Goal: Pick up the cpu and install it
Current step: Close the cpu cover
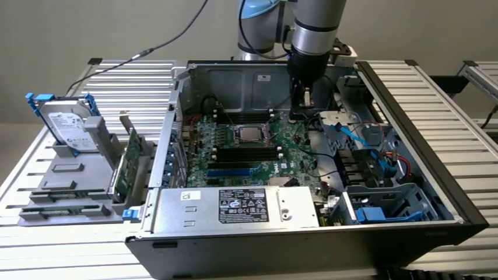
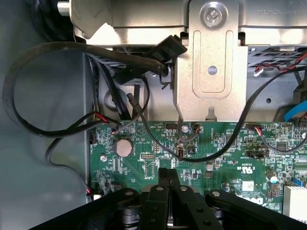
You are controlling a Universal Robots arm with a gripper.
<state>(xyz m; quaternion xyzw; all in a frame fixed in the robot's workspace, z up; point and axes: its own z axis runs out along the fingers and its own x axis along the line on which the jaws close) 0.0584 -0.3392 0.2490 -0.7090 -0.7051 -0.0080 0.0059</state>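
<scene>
A: Where's the cpu (image 1: 251,135)?
B: Flat in the motherboard (image 1: 233,158) socket. The gripper (image 1: 305,111) hovers near it, toward the exterior view's right, fingers pressed together on nothing.
A: Handling?
B: Light, stiff, slick-topped, likely fragile underneath — I'd hold opposite edges.

Everything's carried by a ribbed aluminium table (image 1: 435,111). The open computer case (image 1: 233,256) is parked on it right below the gripper (image 1: 304,111); a grey rack (image 1: 66,175) is set well aside from the gripper, past the case wall.
</scene>
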